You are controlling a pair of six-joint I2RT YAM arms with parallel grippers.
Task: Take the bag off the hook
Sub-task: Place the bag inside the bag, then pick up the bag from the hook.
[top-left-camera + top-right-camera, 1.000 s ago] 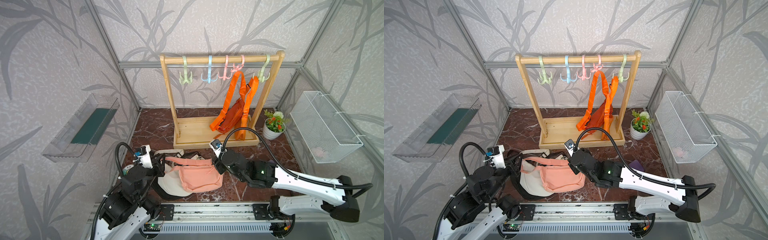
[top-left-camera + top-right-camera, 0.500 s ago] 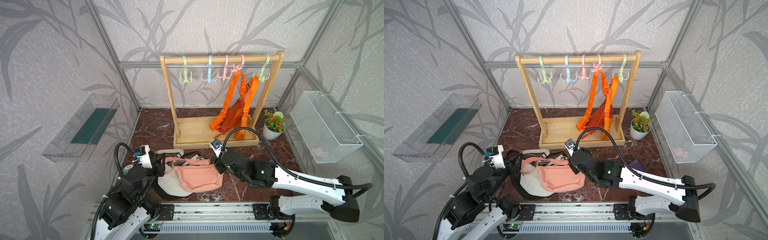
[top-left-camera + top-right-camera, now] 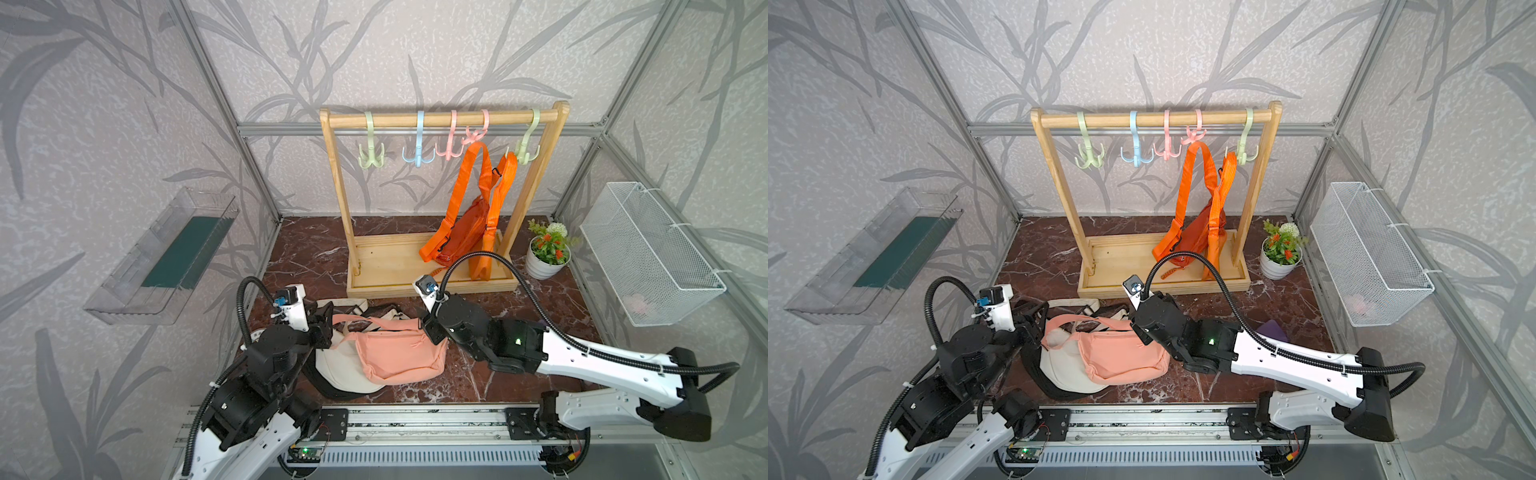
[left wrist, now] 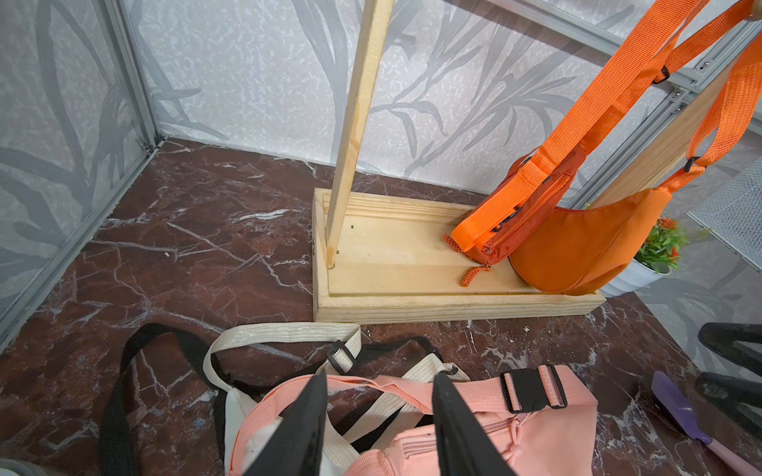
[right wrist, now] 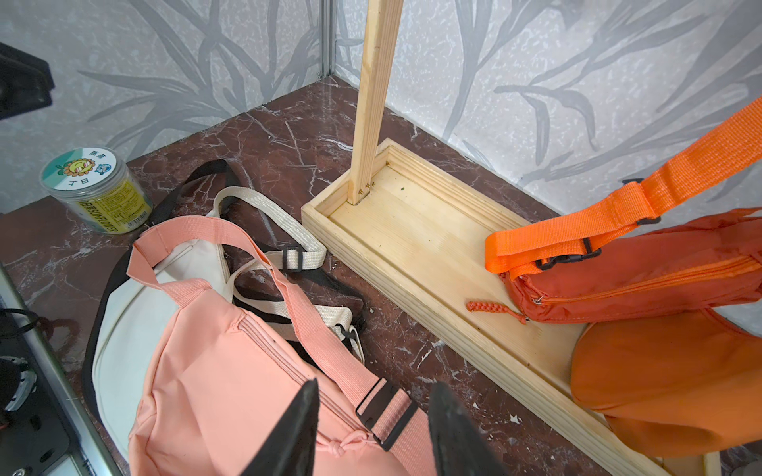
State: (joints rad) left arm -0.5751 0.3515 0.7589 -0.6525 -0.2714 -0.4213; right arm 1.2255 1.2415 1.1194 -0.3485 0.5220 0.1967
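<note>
My left fingers (image 3: 325,328) and right fingers (image 3: 432,332) stand apart, holding nothing, one at each end of the pink bag (image 3: 399,353); it lies on the desk (image 3: 316,253), on top of a cream bag (image 3: 340,370); two orange bags (image 3: 465,232) hang on the rack (image 3: 440,118).
</note>
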